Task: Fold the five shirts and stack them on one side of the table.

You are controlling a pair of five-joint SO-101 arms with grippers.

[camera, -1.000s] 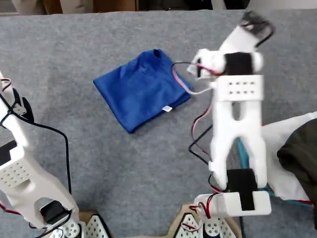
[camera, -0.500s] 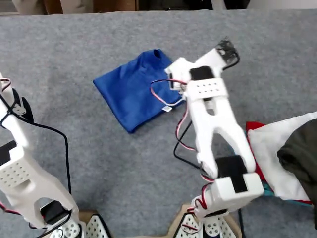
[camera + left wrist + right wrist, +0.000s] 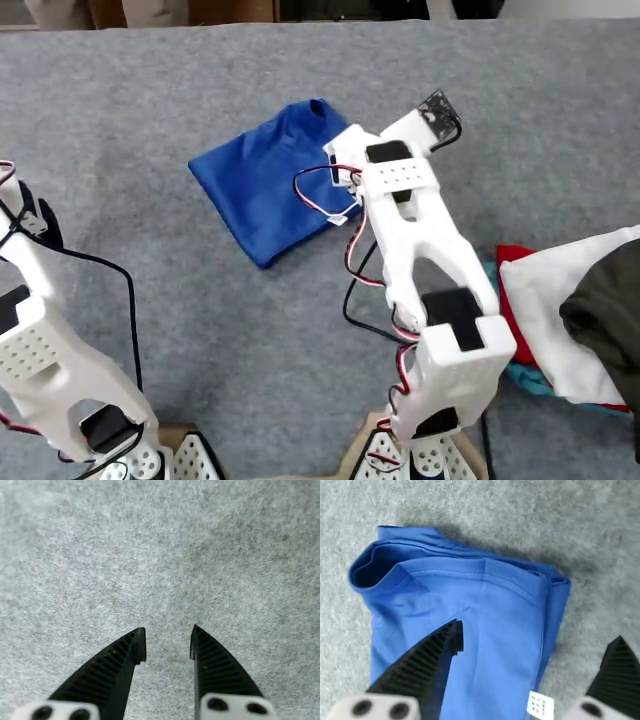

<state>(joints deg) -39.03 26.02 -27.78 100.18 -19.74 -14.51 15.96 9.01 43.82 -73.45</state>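
So a folded blue shirt (image 3: pixel 275 190) is laid mid-table (image 3: pixel 130 90) on the grey felt. The right gripper (image 3: pixel 538 639) is held just over the shirt's edge, jaws spread wide, nothing gripped. The left gripper (image 3: pixel 167 642) is parked over bare felt, jaws narrowly parted. Other shirts (image 3: pixel 565 300) are heaped on the right arm's side.
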